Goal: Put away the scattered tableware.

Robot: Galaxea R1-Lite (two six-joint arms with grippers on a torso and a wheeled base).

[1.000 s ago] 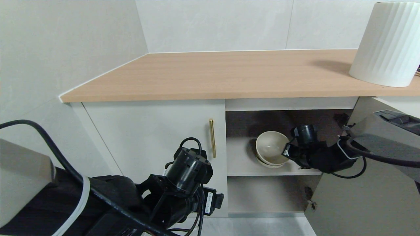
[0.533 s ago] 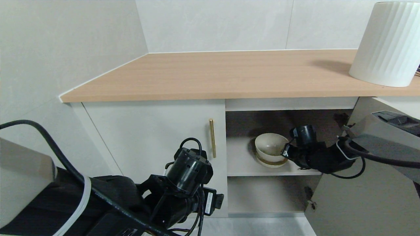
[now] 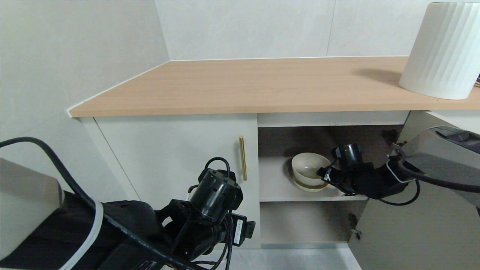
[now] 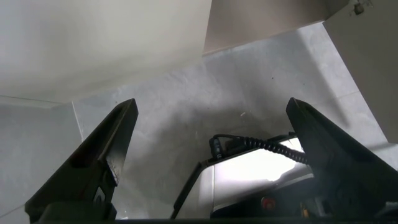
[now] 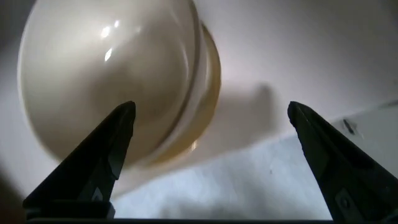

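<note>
Two stacked bowls (image 3: 308, 169) sit on a shelf (image 3: 275, 185); our right hand (image 3: 323, 174), at their 3 o'clock, and left hand (image 4: 212, 106) are released.

Cream bowl (image 3: 308, 169), glossy and upright, sits nested in 1 matching bowl (image 3: 304, 186) on the upper shelf (image 3: 275, 183) of the open cabinet (image 3: 168, 150).

Stacked bowls (image 3: 307, 171) occupy the shelf (image 3: 275, 184) middle, leaving bare room toward the shut door (image 3: 176, 157).
</note>
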